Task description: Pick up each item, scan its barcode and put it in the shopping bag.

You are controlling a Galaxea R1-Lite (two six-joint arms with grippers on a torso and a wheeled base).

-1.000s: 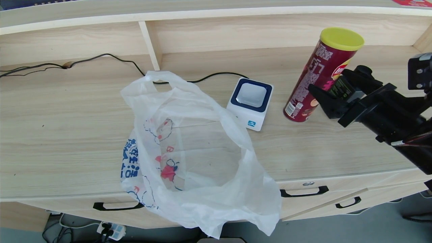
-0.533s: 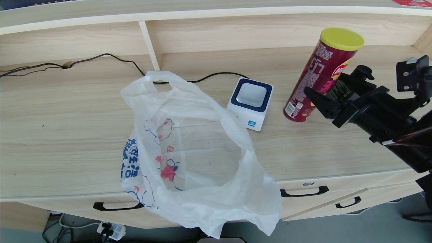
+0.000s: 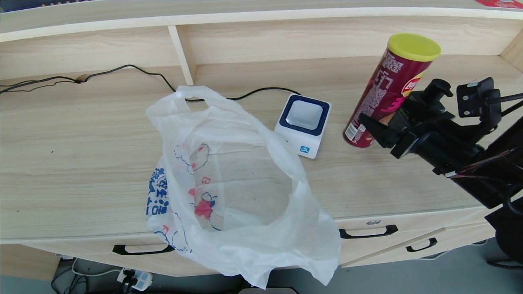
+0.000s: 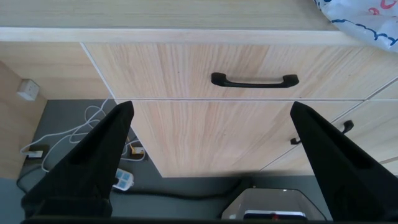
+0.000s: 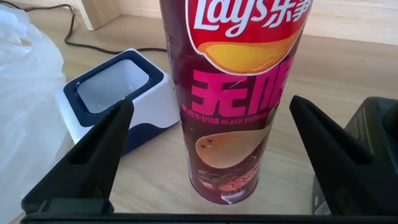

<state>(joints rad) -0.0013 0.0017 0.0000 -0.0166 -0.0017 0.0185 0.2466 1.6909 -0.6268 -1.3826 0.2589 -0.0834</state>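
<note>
Now the right gripper [image 5: 208, 109] is spread wide and empty, lined up on the upright chip can [image 3: 382, 90] standing on the counter [image 3: 81, 143] near the scanner [image 3: 304, 122] — it should slide in level, centre the can between its jaws, then close gently around its middle.

It looked like a mock shop checkout: a pale wood counter [image 3: 81, 163] with black-handled drawers [image 3: 380, 245] on its near front. On it sat a small white barcode scanner [image 3: 303, 124] trailing a black cable [image 3: 135, 70], with an open plastic shopping bag [image 3: 245, 228] to its left and a crisp can [image 3: 384, 94] to its right. A power strip [image 3: 137, 279] lay below the counter.
</note>
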